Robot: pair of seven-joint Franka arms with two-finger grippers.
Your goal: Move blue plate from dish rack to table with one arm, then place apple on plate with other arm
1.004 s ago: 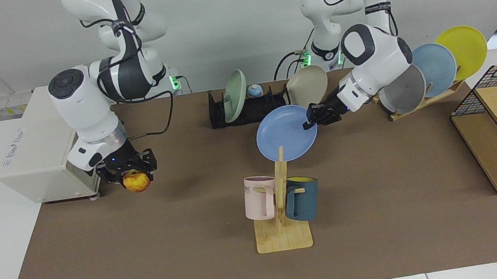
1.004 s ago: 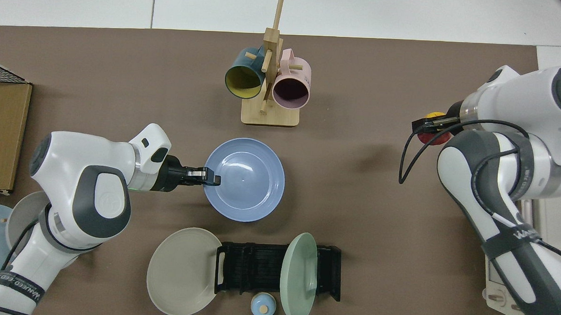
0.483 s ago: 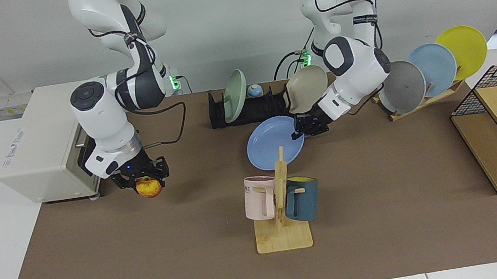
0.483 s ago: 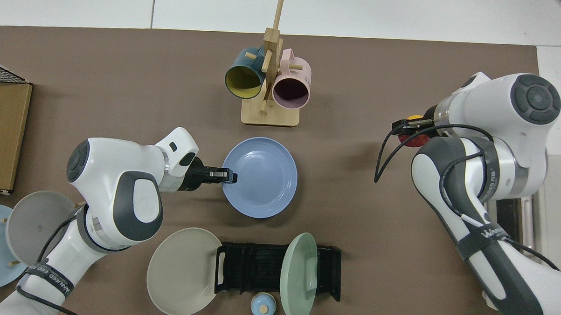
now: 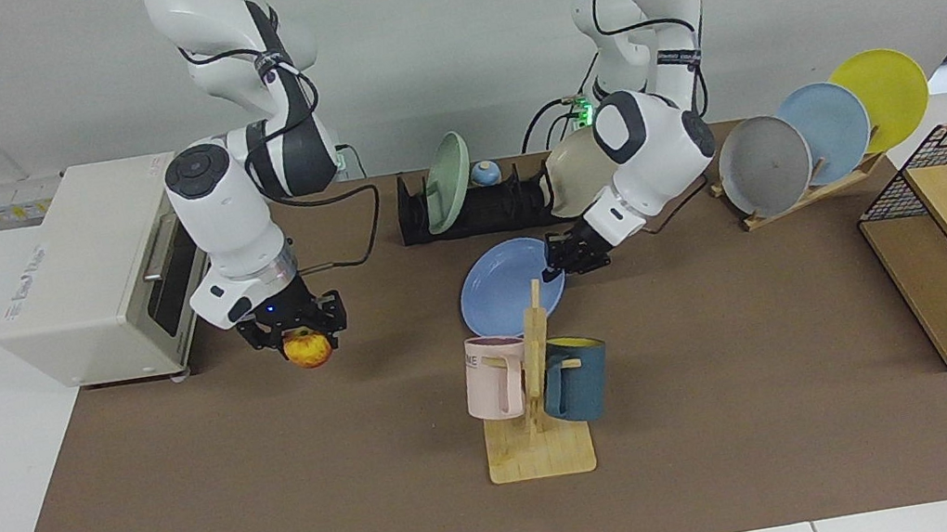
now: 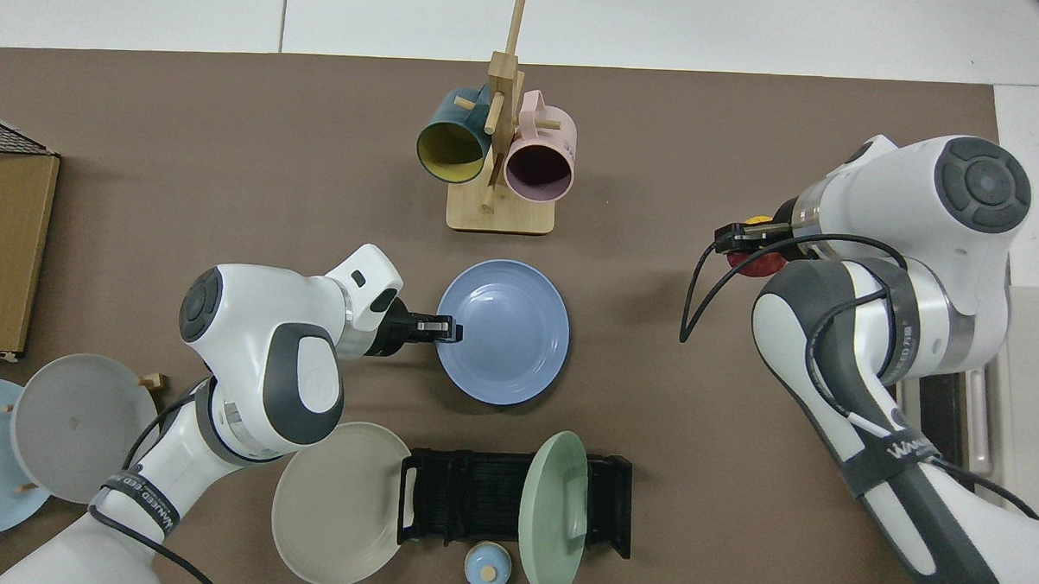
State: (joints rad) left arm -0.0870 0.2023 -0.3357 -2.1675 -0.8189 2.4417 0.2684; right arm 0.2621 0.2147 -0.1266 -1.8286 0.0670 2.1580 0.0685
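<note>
left end effector [image 5: 568, 257]: pinching the rim of the blue plate [image 5: 507, 287], fingers clamped on the edge nearest its own arm; top view shows the same grip [image 6: 445, 330]
blue plate: out of the dish rack [image 5: 478, 204] already, sitting low over the table [image 5: 734, 377] between the rack and the wooden mug stand [image 5: 534, 407]. Looks nearly flat, but I honestly can't tell if it's touching down yet
right end effector [image 5: 302, 328]: closed around the apple [image 5: 308, 348], holding it in the air above the table, near the toaster oven [image 5: 90, 276]
key relation: plate is well off to the side of the apple, toward the left arm. So the right arm has to carry it sideways across open table to get over the plate's middle
nearer arm: left one is right at the plate, right one's well apart
my guess: plate needs releasing first, and the left end effector should back off the rim so the two don't crowd each other
</note>
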